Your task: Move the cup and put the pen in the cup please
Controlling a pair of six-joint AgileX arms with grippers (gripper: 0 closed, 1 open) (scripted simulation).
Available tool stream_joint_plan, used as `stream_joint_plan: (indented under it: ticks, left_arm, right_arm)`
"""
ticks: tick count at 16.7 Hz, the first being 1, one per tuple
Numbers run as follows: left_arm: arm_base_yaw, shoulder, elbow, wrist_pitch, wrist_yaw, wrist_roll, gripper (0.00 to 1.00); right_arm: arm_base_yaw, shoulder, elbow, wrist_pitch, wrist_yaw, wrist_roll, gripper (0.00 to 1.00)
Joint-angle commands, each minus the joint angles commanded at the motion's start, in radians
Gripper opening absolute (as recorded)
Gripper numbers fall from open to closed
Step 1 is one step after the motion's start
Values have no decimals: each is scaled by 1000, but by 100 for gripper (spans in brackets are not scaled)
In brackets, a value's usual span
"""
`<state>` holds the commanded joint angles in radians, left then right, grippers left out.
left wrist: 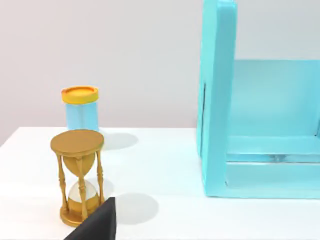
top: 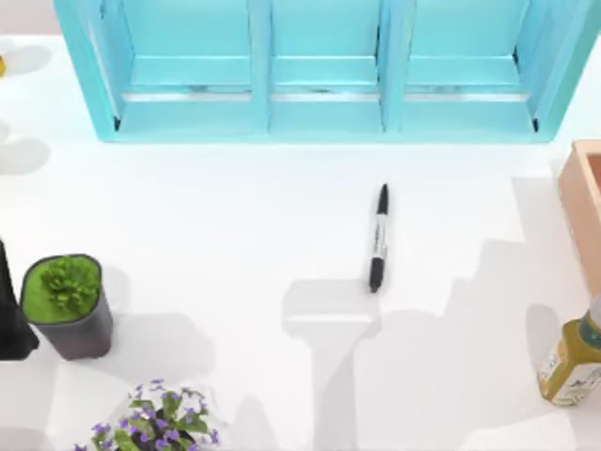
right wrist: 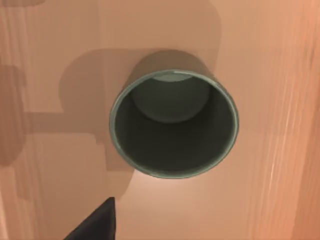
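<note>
**A:** From above, where's the pen?

**B:** The pen (top: pixel 378 238) lies flat on the white tabletop (top: pixel 207 225), cap end toward the turquoise shelf unit (top: pixel 324 70), nothing touching it. I'd judge it's left there until the cup is set out. A potted plant (top: pixel 66 305) stands at the left, a yellow bottle (top: pixel 571 362) at the right, and a wooden box (top: pixel 584 211) at the right edge.

**A:** And the left wrist view?

**B:** It adds a gold hourglass (left wrist: pixel 77 177) and an orange-lidded jar (left wrist: pixel 80 107) beyond it, beside the shelf unit's side. The left arm looks parked there; a dark fingertip (left wrist: pixel 97 225) pokes in, but whether the jaws are wide or narrow I cannot tell.

**A:** The right wrist?

**B:** The cup (right wrist: pixel 174 122) sits upright and empty on an orange-brown wooden surface (right wrist: pixel 50 60), probably that box's floor, straight below the right arm's jaws. One fingertip (right wrist: pixel 97 222) shows; their spread I cannot tell. It isn't held yet.
</note>
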<state>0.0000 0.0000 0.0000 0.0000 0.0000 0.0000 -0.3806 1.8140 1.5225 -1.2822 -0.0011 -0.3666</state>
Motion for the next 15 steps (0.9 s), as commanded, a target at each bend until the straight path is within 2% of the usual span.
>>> stream_joint_plan:
  ticks: [8,14,15]
  left_arm:
    - [0,0,0,0,0,0,100]
    - [0,0,0,0,0,0,100]
    - [0,0,0,0,0,0,100]
  right_arm:
    - [1,72,-249,329,0,3,100]
    - [0,82,-281,364,0,3,100]
    - [0,82,-281,364,0,3,92]
